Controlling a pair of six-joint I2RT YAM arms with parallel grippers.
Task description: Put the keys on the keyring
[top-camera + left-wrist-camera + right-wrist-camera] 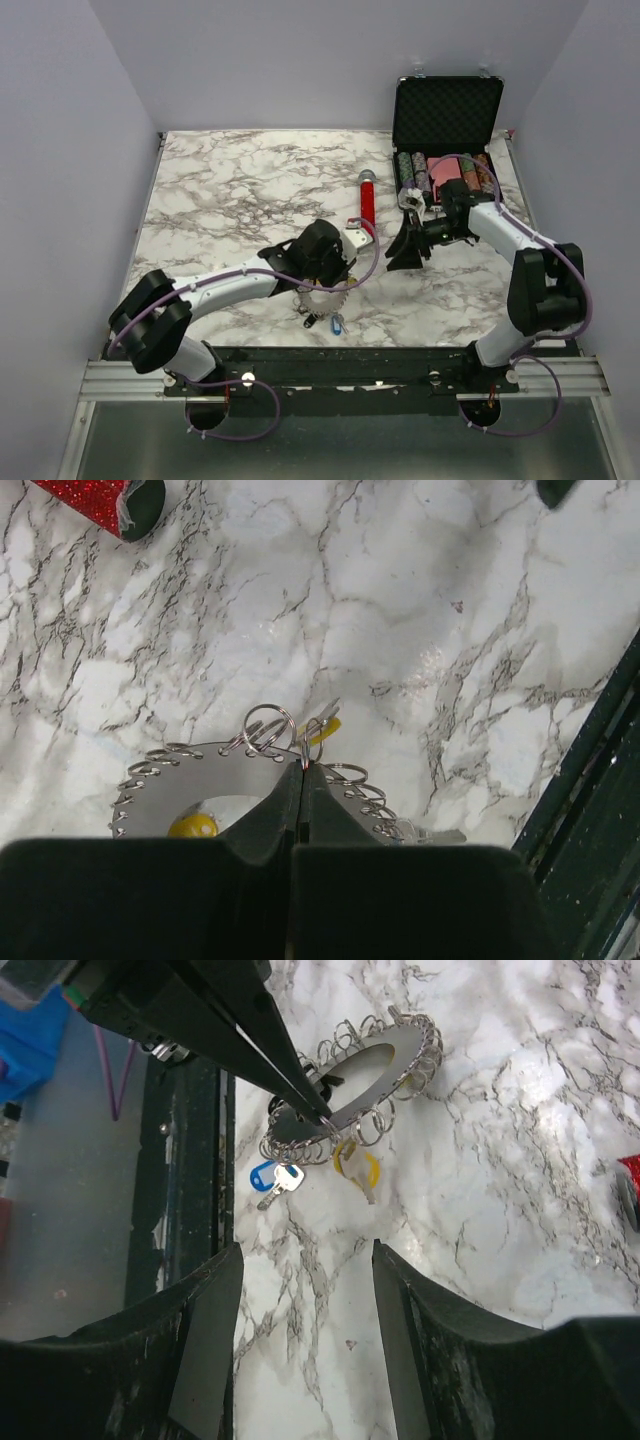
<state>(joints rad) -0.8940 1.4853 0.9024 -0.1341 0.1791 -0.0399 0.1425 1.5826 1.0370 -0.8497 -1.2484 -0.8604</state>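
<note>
The keyring (pixel 392 1052) is a flat silvery ring with many small wire loops round its rim, held up off the table near the table's front edge (pixel 326 298). My left gripper (pixel 303 766) is shut, its tips pinching one wire loop at the keyring's (pixel 170 780) rim. A blue-headed key (pixel 264 1175) and a yellow-headed key (pixel 358 1168) lie next to the loops. Whether they hang on them I cannot tell. Another yellow head (pixel 192 825) shows through the ring's hole. My right gripper (pixel 305 1260) hovers open and empty above bare marble, right of the keyring (pixel 408 255).
A red glitter cylinder with a silver cap (pixel 367 197) lies mid-table. An open black case (pixel 447 110) with rows of striped poker chips (pixel 445 172) stands at the back right. The black rail (pixel 185 1160) of the table's front edge runs close in front of the keyring.
</note>
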